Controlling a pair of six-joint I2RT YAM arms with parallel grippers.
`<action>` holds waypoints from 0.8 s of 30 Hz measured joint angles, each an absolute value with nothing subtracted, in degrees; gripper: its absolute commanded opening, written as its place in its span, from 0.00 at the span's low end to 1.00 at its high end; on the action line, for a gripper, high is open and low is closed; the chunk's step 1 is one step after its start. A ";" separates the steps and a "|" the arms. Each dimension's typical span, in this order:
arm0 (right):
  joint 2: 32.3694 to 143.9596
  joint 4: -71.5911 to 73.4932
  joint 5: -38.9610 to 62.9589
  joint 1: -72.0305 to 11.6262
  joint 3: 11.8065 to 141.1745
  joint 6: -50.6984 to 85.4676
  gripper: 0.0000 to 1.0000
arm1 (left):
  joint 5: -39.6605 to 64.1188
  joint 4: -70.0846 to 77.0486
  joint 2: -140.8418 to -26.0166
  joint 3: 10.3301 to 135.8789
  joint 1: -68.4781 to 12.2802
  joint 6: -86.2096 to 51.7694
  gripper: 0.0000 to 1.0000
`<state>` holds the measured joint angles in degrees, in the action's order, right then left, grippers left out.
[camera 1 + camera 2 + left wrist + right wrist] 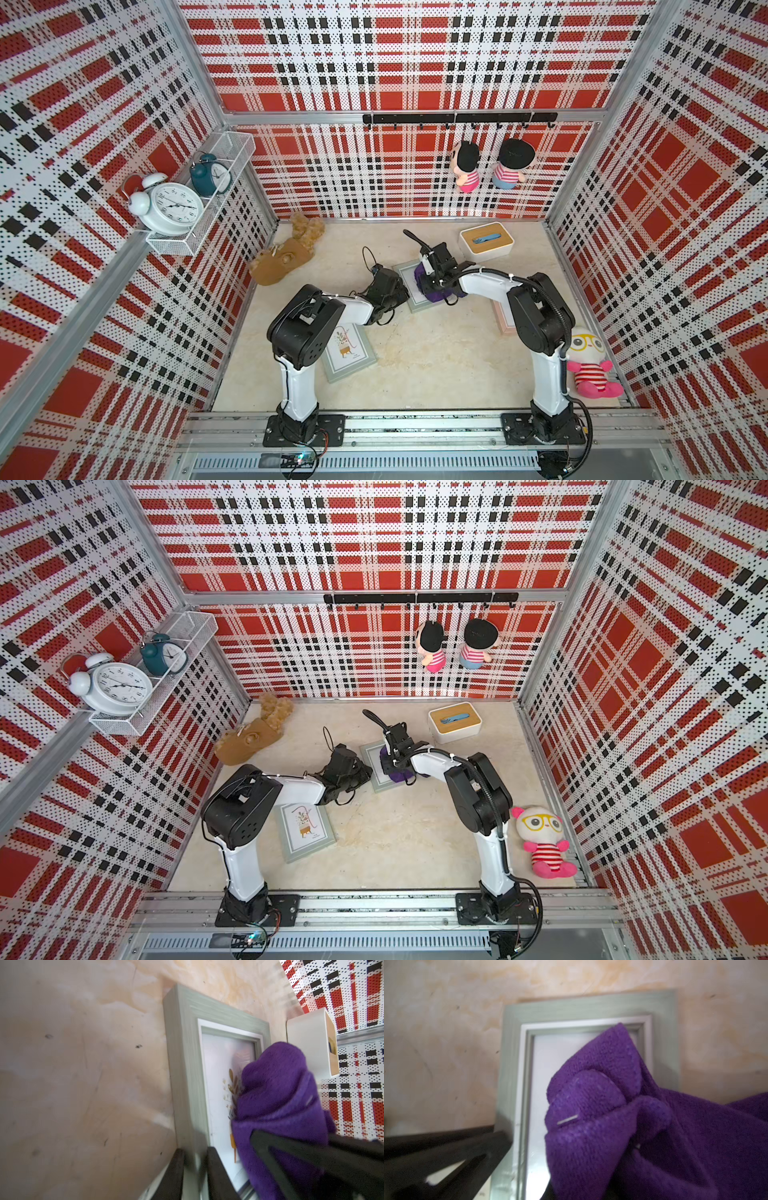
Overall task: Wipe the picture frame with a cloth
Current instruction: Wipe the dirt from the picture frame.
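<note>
My right gripper [392,764] is down over the picture frame [386,786], with the purple cloth [400,776] bunched beneath it on the frame's face. My left gripper [367,773] meets the frame's left edge; from here I cannot see its jaws. A second frame [305,833] lies flat beside my left forearm, and a white box [455,725] sits farther back.

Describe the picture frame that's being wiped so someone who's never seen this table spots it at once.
Find the white box with a wooden lid near the back wall. Just in front of it lies a grey-green picture frame. Unlike the matching frame nearer the front, it has a purple cloth bunched on its glass.
</note>
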<state>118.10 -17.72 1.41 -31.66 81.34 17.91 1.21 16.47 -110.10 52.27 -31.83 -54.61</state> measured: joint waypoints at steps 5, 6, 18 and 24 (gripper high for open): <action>119.39 -20.45 -0.67 -27.73 87.77 18.26 0.00 | 1.72 16.38 -110.19 52.42 -31.66 -53.10 0.22; 119.37 -20.47 -1.23 -27.46 88.62 18.24 0.00 | 1.93 16.27 -110.19 52.49 -31.59 -52.77 0.22; 119.35 -22.00 6.28 -28.29 88.60 18.09 0.00 | 4.27 16.12 -110.28 52.60 -31.20 -51.44 0.22; 123.85 -21.93 9.72 -29.89 90.45 17.85 0.00 | 4.69 16.51 -110.37 52.38 -31.14 -51.48 0.21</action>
<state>123.85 -21.93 9.72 -29.89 90.45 17.85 4.69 16.51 -110.37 52.38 -31.14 -51.48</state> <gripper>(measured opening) 0.131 0.217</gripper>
